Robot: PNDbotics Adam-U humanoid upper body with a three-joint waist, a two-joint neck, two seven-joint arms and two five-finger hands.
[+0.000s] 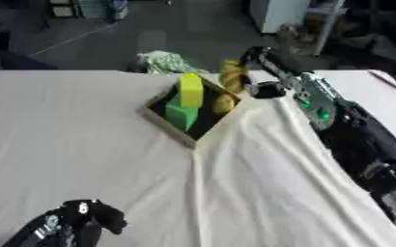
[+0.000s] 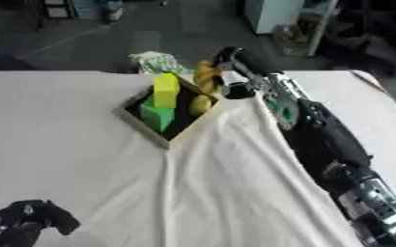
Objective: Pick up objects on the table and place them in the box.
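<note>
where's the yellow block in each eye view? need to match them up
Left eye view: yellow block stands upright in the box, above centre.
Right eye view: it stands left of centre, upper part.
Shared landmark: the green block just below it in the box.

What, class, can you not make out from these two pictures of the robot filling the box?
- Right robot hand: blur hides whether its fingers curl round the twisted yellow-brown object, in both views.
- Open dark box holding a yellow block and green block: they cover part of its floor.
- Left robot hand: cut off by the bottom edge.
- Pale green patterned thing behind the box: too blurred to identify.
</note>
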